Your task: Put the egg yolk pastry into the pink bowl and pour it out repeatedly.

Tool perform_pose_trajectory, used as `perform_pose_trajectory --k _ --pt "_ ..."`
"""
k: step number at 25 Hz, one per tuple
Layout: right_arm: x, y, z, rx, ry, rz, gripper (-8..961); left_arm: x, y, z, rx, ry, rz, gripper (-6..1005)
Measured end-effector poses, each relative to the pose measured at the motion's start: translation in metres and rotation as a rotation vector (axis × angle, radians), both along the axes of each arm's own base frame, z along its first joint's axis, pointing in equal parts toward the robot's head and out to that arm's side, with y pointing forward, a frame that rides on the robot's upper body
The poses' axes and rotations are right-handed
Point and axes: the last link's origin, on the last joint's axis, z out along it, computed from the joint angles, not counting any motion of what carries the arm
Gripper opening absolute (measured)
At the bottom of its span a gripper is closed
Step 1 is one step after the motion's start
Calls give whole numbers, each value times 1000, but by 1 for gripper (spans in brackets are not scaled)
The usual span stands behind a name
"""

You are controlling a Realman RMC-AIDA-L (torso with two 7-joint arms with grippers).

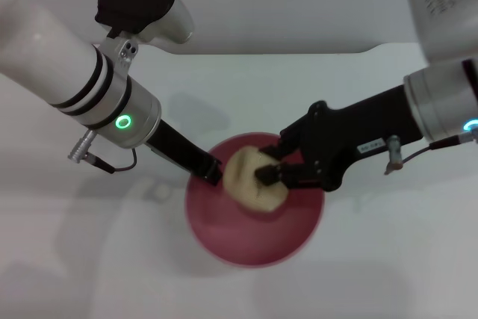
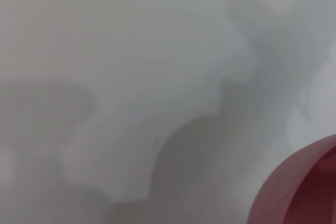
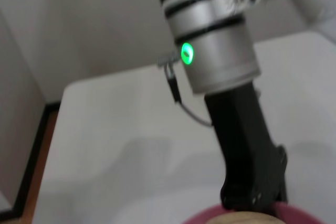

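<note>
glossy pink bowl point(image 1: 255, 218) gripped at its rim by left end effector point(image 1: 210, 170) to steady it; right end effector point(image 1: 273, 171) clenched on egg yolk pastry point(image 1: 250, 175), poised over bowl for dropping in.

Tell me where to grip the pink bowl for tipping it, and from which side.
Grip the pink bowl by its thin rim on the robot's left side, where the left gripper already sits at the edge. The smooth, deep round wall gives the jaws nothing else to pinch. The right gripper holds the egg yolk pastry over the bowl on the opposite side.
</note>
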Motion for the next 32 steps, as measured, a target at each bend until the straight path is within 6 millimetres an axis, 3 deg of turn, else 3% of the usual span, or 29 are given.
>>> perform_pose_trajectory --k 2,7,12,16,21,26,29,32 --pt "0 0 -4 2 -14 4 124 1 0 0 2 -5 0 -2" --pt "3 3 1 37 4 -22 269 -2 3 2 27 -12 3 -2" --pt "19 19 32 159 89 -192 441 -9 9 6 92 -23 -3 -1" --pt "54 28 67 291 149 -372 483 -15 17 12 214 -77 -52 -1" --pt "113 16 100 429 187 -578 494 6 12 5 352 -175 -323 0" --pt "160 -4 116 509 276 -772 504 21 -4 -19 442 -143 -615 0" --pt "177 -15 122 542 306 -836 510 28 -12 -31 487 -120 -737 0" --pt "186 -22 123 552 323 -871 516 34 -28 -48 675 -77 -975 0"
